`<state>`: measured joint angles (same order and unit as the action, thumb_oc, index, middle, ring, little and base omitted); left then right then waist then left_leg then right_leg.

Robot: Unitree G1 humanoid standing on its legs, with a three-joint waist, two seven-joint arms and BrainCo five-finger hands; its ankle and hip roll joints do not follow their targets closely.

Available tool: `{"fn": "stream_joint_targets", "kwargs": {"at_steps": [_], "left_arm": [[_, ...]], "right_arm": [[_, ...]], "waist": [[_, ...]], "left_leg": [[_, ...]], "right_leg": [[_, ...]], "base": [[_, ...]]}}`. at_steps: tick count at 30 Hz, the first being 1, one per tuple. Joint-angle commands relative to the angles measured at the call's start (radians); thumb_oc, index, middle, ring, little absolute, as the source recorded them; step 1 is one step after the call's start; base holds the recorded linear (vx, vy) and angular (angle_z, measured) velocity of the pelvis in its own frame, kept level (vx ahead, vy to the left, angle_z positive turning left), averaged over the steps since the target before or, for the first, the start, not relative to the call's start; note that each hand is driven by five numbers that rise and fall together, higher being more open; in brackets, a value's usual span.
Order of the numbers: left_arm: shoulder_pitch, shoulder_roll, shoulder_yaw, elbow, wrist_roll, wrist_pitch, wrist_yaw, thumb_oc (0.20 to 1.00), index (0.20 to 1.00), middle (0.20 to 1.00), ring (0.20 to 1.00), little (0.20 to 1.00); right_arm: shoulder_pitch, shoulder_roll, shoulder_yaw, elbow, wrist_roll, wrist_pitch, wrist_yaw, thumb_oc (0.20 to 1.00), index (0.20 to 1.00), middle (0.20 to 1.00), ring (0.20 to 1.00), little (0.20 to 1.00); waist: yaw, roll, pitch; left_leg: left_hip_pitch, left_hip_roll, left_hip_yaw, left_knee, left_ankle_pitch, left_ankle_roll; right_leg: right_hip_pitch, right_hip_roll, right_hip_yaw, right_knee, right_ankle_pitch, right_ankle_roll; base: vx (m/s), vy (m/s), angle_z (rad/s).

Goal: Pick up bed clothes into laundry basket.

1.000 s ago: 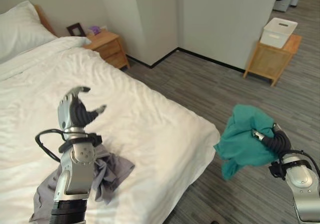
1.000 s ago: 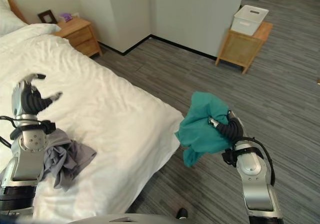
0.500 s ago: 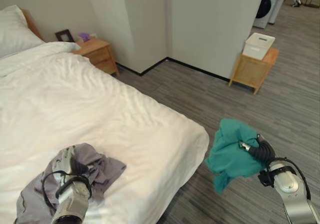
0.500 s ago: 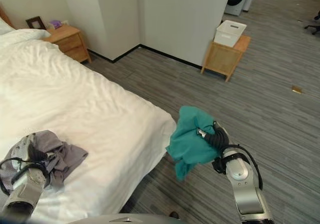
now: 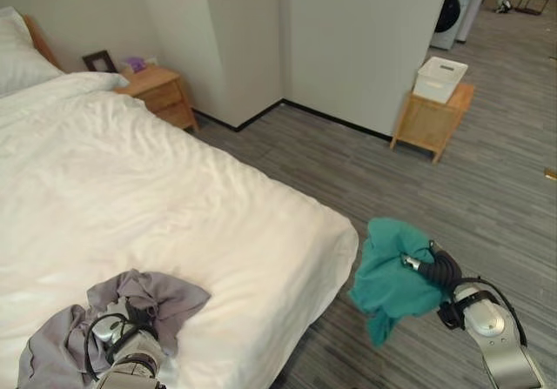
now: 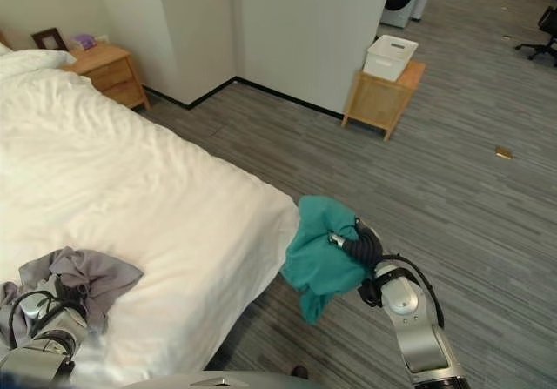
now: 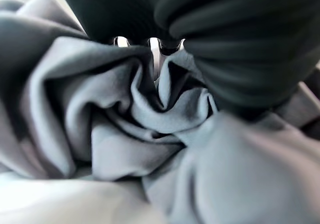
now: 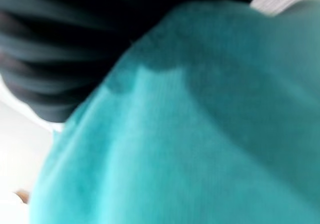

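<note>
Grey cloth [image 5: 130, 306] lies crumpled near the foot corner of the bed [image 5: 174, 197], soft and light by the look of it, best gathered by a thick fold. The left hand [image 5: 130, 350] is buried in it; I cannot tell its grip. The right hand [image 6: 361, 248] clutches a teal garment [image 6: 318, 254] hanging beside the bed's edge, over the floor.

Left hand [image 5: 130, 347] low, fingers hidden; right hand [image 5: 435, 269] raised, clenched.

Teal cloth [image 8: 200, 144] lies bunched against the dark ribbed cover of the right robot hand [image 8: 60, 48].
</note>
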<state>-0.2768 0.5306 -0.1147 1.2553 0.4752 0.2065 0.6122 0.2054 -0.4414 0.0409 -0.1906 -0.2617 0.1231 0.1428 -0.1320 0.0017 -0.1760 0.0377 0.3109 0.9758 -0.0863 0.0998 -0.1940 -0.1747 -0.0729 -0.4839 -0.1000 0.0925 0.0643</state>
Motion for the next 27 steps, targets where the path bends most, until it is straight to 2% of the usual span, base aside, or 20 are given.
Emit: {"fn": "stream_joint_targets", "kwargs": {"at_steps": [1,4,5,6,8,10,13,14,16,19,25,27], "left_arm": [[0.060,-0.013,-0.009,0.023,-0.053,-0.021,-0.031,0.200,0.200,0.200,0.200,0.200],[0.033,0.021,0.021,-0.131,-0.067,-0.085,-0.020,0.200,0.200,0.200,0.200,0.200],[0.040,0.046,0.064,-0.371,-0.081,-0.116,-0.064,0.200,0.200,0.200,0.200,0.200],[0.042,0.047,0.064,-0.372,-0.081,-0.115,-0.064,0.200,0.200,0.200,0.200,0.200],[0.049,0.057,0.123,-0.678,-0.113,-0.130,-0.138,0.200,0.200,0.200,0.200,0.200],[0.112,0.029,0.200,-0.964,-0.148,-0.137,-0.229,0.200,0.200,0.200,0.200,0.200],[0.133,-0.051,0.234,-1.290,-0.214,-0.166,-0.323,0.200,0.200,0.200,0.200,0.200],[0.135,-0.052,0.234,-1.293,-0.215,-0.164,-0.324,0.200,0.200,0.200,0.200,0.200],[0.130,-0.086,0.216,-1.413,-0.227,-0.170,-0.332,0.200,0.200,0.200,0.200,0.200],[0.122,-0.155,0.148,-1.536,-0.238,-0.194,-0.315,0.200,0.200,0.200,0.200,0.200],[0.071,-0.212,0.034,-1.568,-0.247,-0.218,-0.304,0.200,0.200,0.200,0.200,0.200],[0.033,-0.275,-0.028,-1.527,-0.293,-0.215,-0.320,0.200,0.200,0.200,0.200,0.200]], "right_arm": [[-0.028,0.015,-0.076,-0.106,0.031,-0.068,-0.027,0.200,0.200,0.200,0.200,0.200],[-0.032,0.004,-0.078,-0.114,0.031,-0.076,-0.033,0.200,0.200,0.200,0.200,0.200],[-0.034,-0.005,-0.091,-0.127,0.027,-0.076,-0.038,0.200,0.200,0.200,0.200,0.200],[-0.034,-0.005,-0.090,-0.127,0.027,-0.076,-0.038,0.200,0.200,0.200,0.200,0.200],[-0.035,-0.009,-0.112,-0.133,0.016,-0.078,-0.057,0.200,0.200,0.200,0.200,0.200],[-0.043,0.000,-0.133,-0.140,0.013,-0.065,-0.064,0.200,0.200,0.200,0.200,0.200],[-0.049,0.023,-0.171,-0.171,0.031,-0.048,-0.060,0.200,0.200,0.200,0.200,0.200],[-0.049,0.022,-0.171,-0.172,0.031,-0.048,-0.060,0.200,0.200,0.200,0.200,0.200],[-0.049,0.030,-0.180,-0.183,0.036,-0.049,-0.056,0.200,0.200,0.200,0.200,0.200],[-0.059,0.040,-0.177,-0.191,0.040,-0.059,-0.053,0.200,0.200,0.200,0.200,0.200],[-0.093,0.042,-0.170,-0.189,0.036,-0.074,-0.063,0.200,0.200,0.200,0.200,0.200],[-0.130,0.034,-0.168,-0.190,0.024,-0.077,-0.081,0.200,0.200,0.200,0.200,0.200]], "waist": [[-0.006,-0.046,0.012],[0.008,-0.036,0.022],[0.022,-0.028,0.027],[0.021,-0.028,0.027],[0.043,-0.021,0.034],[0.053,-0.015,0.036],[0.061,-0.003,0.034],[0.062,-0.002,0.033],[0.060,0.004,0.032],[0.051,0.016,0.028],[0.026,0.037,0.019],[-0.006,0.051,0.022]], "left_leg": [[0.013,0.081,-0.032,-0.001,0.168,-0.037],[0.013,0.073,-0.041,-0.001,0.167,-0.031],[0.010,0.068,-0.050,-0.001,0.172,-0.031],[0.010,0.068,-0.050,-0.001,0.172,-0.031],[0.002,0.063,-0.065,-0.001,0.178,-0.031],[-0.004,0.062,-0.075,-0.001,0.192,-0.033],[0.002,0.057,-0.084,-0.001,0.212,-0.046],[0.000,0.059,-0.082,-0.001,0.215,-0.045],[0.003,0.056,-0.085,-0.001,0.222,-0.051],[0.009,0.055,-0.084,-0.001,0.237,-0.058],[0.021,0.065,-0.068,-0.001,0.273,-0.068],[0.031,0.075,-0.054,-0.001,0.298,-0.068]], "right_leg": [[0.095,-0.076,0.016,0.013,-0.028,0.060],[0.107,-0.080,0.006,0.013,-0.030,0.062],[0.116,-0.082,-0.005,0.013,-0.031,0.064],[0.117,-0.082,-0.005,0.013,-0.031,0.065],[0.124,-0.087,-0.021,0.013,-0.028,0.069],[0.129,-0.084,-0.029,0.013,-0.024,0.069],[0.141,-0.084,-0.038,0.013,-0.024,0.074],[0.138,-0.082,-0.036,0.013,-0.022,0.072],[0.141,-0.082,-0.037,0.013,-0.024,0.075],[0.143,-0.079,-0.031,0.013,-0.027,0.073],[0.136,-0.065,-0.011,0.013,-0.031,0.064],[0.141,-0.053,-0.002,0.013,-0.036,0.052]], "base": [[0.01,0.025,0.07],[-0.02,0.033,0.12],[-0.03,0.031,0.27],[-0.04,0.031,0.25],[-0.04,0.010,0.19],[-0.05,-0.009,0.20],[-0.03,-0.024,0.18],[-0.03,-0.033,0.08],[-0.01,-0.019,-0.02],[-0.04,-0.073,-0.07],[-0.04,-0.092,-0.13],[-0.06,-0.156,-0.12]]}}
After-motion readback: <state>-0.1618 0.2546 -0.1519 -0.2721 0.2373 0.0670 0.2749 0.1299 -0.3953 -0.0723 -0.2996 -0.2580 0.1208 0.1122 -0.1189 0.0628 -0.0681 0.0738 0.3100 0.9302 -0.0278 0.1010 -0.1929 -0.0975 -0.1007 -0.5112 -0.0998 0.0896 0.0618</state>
